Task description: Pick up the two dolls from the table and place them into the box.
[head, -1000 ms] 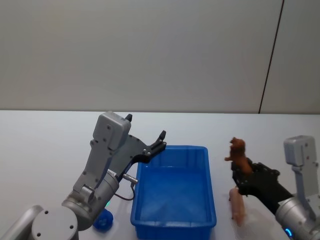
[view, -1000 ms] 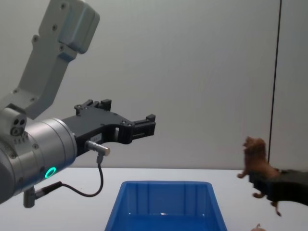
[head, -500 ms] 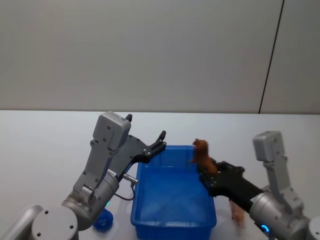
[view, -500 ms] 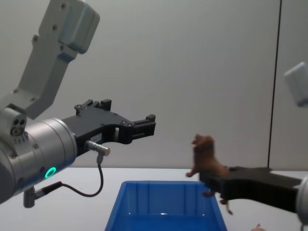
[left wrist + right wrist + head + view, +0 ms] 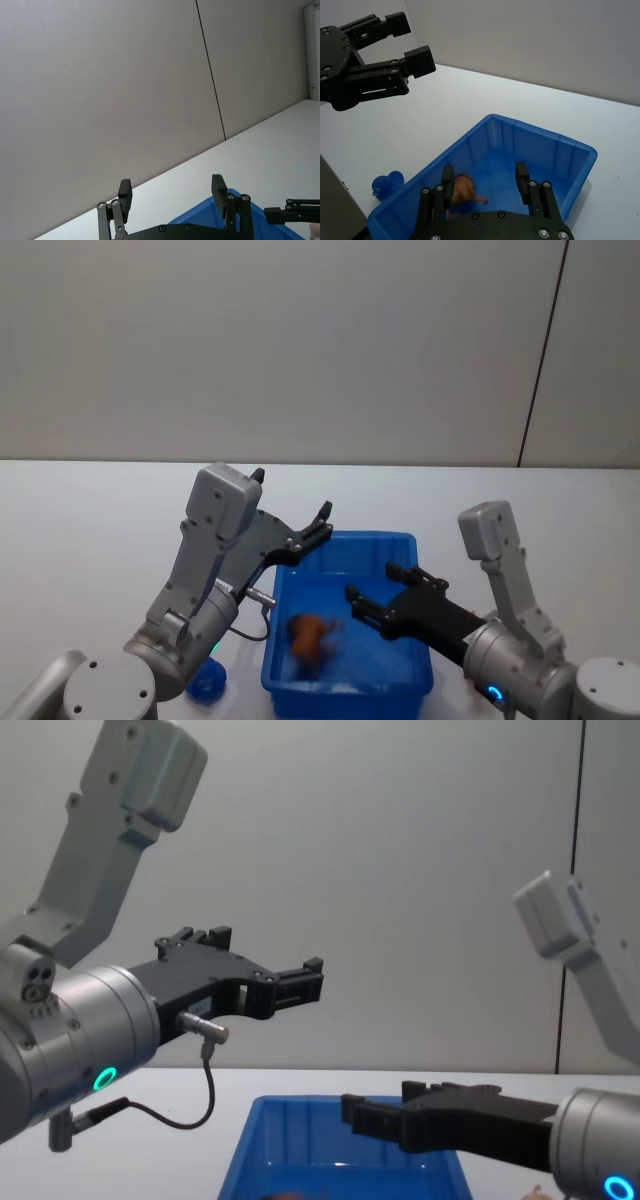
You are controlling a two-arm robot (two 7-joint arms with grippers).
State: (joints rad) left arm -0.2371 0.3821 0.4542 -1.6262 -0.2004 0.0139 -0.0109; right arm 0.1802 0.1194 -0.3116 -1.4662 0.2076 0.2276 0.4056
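Box (image 5: 345, 702) beside blue toy (image 5: 208, 680); right gripper (image 5: 372, 582) spread over brown doll (image 5: 308, 632)

Your head view looks down on the box (image 5: 365, 536), your chest view low across it, your right wrist view closely into it; all three share it.

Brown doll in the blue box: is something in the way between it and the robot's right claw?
No, nothing visible. The right gripper hangs open over the box, and the brown doll is down inside the box right under it, with just air between. The left gripper is open too, up off to the box's side.
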